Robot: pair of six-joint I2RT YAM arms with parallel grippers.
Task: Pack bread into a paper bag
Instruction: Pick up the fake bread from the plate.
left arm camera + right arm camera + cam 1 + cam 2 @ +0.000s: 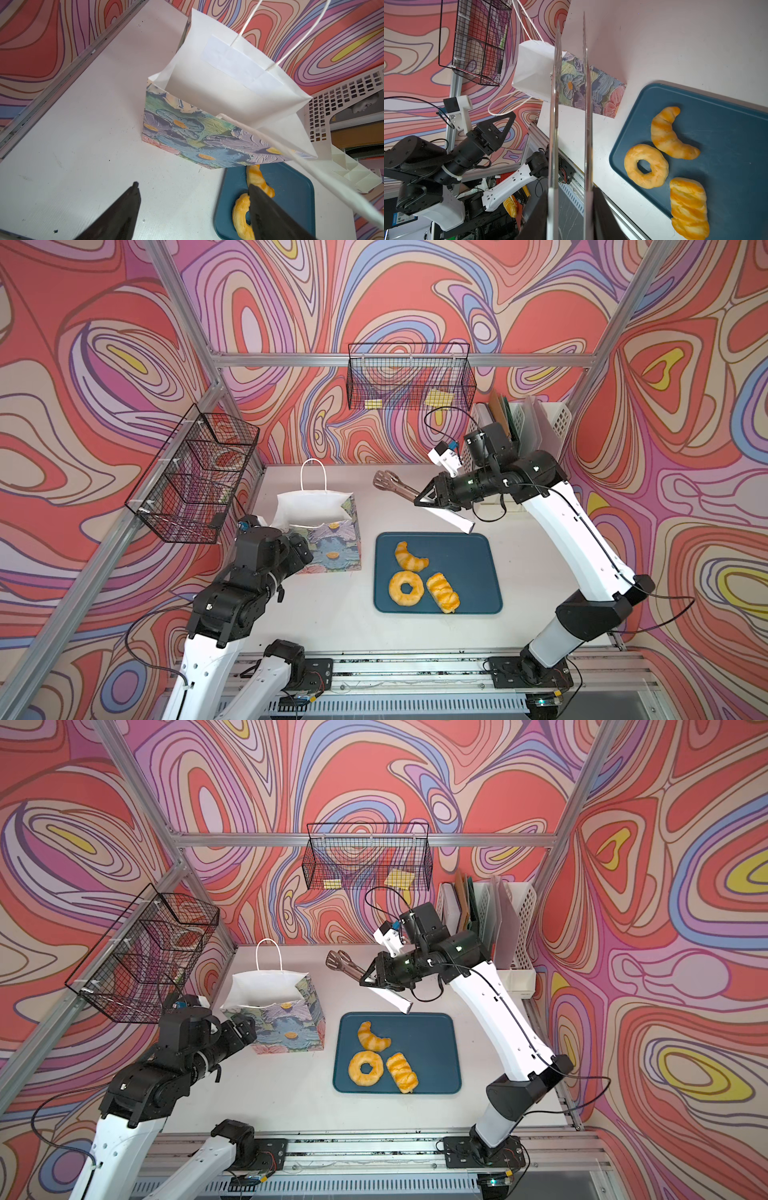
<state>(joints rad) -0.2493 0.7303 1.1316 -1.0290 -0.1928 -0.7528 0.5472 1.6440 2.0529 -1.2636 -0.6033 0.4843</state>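
Observation:
A curved croissant (409,557), a ring doughnut (406,588) and a striped twisted roll (443,592) lie on a blue tray (469,556). Left of the tray stands the paper bag (332,547), upright with its mouth open, white inside and flower-printed outside. My right gripper (422,499) hovers above the tray's far edge. It is shut on metal tongs (392,487), whose arms (555,104) stand a little apart with nothing between them and point toward the bag (591,89). My left gripper (193,187) is open and empty, beside the bag's (207,133) near left side.
A white perforated file rack (536,418) stands at the back right, close behind the right arm. Black wire baskets hang on the left wall (195,472) and the back wall (411,377). Aluminium frame posts edge the table, and a rail (415,668) runs along its front.

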